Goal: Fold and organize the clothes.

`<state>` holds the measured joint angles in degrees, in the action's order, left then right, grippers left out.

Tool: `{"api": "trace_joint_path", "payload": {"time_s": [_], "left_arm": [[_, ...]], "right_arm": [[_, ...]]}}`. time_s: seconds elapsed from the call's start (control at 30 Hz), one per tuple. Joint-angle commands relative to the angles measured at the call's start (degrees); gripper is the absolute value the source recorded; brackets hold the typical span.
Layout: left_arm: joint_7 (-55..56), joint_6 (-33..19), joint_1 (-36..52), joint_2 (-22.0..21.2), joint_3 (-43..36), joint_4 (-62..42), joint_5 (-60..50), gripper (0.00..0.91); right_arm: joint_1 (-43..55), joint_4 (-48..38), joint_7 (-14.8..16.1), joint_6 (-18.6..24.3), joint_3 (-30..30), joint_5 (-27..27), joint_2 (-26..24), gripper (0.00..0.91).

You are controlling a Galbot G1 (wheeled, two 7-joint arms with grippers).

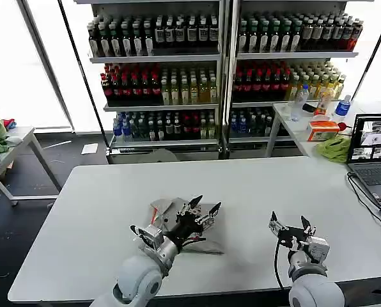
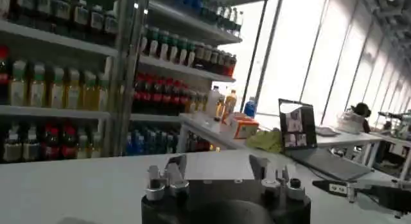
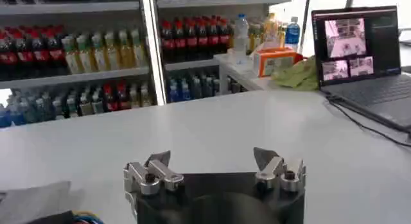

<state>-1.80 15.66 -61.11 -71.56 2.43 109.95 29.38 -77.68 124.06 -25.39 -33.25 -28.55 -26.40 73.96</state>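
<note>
A folded light grey shirt (image 1: 163, 208) lies on the white table (image 1: 101, 204) near the front, mostly hidden under my left arm. Its edge and coloured wires of my left gripper show low in the right wrist view. My left gripper (image 1: 206, 204) hovers over the shirt's right part, open, with nothing between its fingers (image 2: 173, 166). My right gripper (image 1: 289, 221) stands further right over bare table, open and empty, apart from the shirt. In its own wrist view the right gripper (image 3: 212, 158) has only table in front of it.
An open laptop (image 1: 373, 150) sits at the table's right edge with a cable (image 1: 368, 203) trailing forward. A green cloth (image 1: 334, 148) and an orange box (image 1: 321, 130) lie on a side table behind. Bottle shelves (image 1: 178, 83) stand at the back. A small table (image 1: 18, 137) with cloths is at far left.
</note>
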Motion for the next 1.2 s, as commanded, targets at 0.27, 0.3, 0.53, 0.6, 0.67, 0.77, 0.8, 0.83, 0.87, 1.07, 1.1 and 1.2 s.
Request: {"api": "trace_joint_path", "payload": {"time_s": [0.27, 0.3, 0.53, 0.6, 0.67, 0.77, 0.8, 0.83, 0.87, 1.07, 1.1, 1.2], "left_arm": [[10.7, 7.5, -4.4, 8.1, 16.0, 4.0, -3.8, 0.907], [11.3, 7.5, -5.0, 8.7, 17.7, 4.5, -3.8, 0.907], [13.6, 8.2, -8.4, 11.6, 25.1, 6.6, -2.9, 0.907], [13.8, 8.3, -9.3, 11.9, 26.4, 7.4, -2.5, 0.907], [13.9, 8.3, -10.0, 11.9, 27.0, 7.8, -2.3, 0.907], [13.9, 8.4, -10.8, 11.6, 27.3, 8.2, -2.4, 0.907], [14.1, 8.5, -11.0, 11.5, 27.3, 8.3, -2.4, 0.907], [14.1, 8.6, -11.1, 11.4, 27.4, 8.4, -2.5, 0.907], [14.1, 8.6, -11.1, 11.3, 27.5, 8.4, -2.4, 0.907], [14.3, 9.0, -11.7, 10.9, 27.6, 8.2, -2.4, 0.907], [14.3, 9.1, -11.7, 10.9, 27.6, 8.2, -2.4, 0.907], [14.4, 9.3, -11.5, 10.9, 27.6, 8.0, -2.3, 0.907]], "right_arm": [[10.8, -6.6, -5.2, -0.1, 12.0, -21.8, -0.1, 0.907], [11.7, -7.9, -5.4, -0.1, 13.4, -21.9, 0.3, 0.907], [14.0, -11.5, -7.3, -0.1, 18.1, -21.7, 2.6, 0.907], [14.7, -12.6, -7.5, -0.1, 18.8, -21.6, 3.0, 0.907], [15.2, -13.3, -7.7, -0.1, 19.2, -21.8, 3.3, 0.907], [16.0, -14.0, -7.8, -0.1, 19.9, -22.4, 4.0, 0.907], [16.0, -14.2, -8.0, -0.1, 20.2, -22.5, 4.3, 0.907], [16.0, -14.2, -8.0, -0.1, 20.2, -22.5, 4.4, 0.907], [15.9, -14.5, -8.2, 0.0, 20.4, -22.5, 4.7, 0.907], [15.7, -16.9, -8.4, 0.0, 20.4, -22.6, 6.3, 0.907], [15.7, -17.1, -8.2, 0.0, 20.4, -22.6, 6.5, 0.907], [15.9, -17.3, -8.0, 0.0, 20.5, -22.5, 7.2, 0.907]]}}
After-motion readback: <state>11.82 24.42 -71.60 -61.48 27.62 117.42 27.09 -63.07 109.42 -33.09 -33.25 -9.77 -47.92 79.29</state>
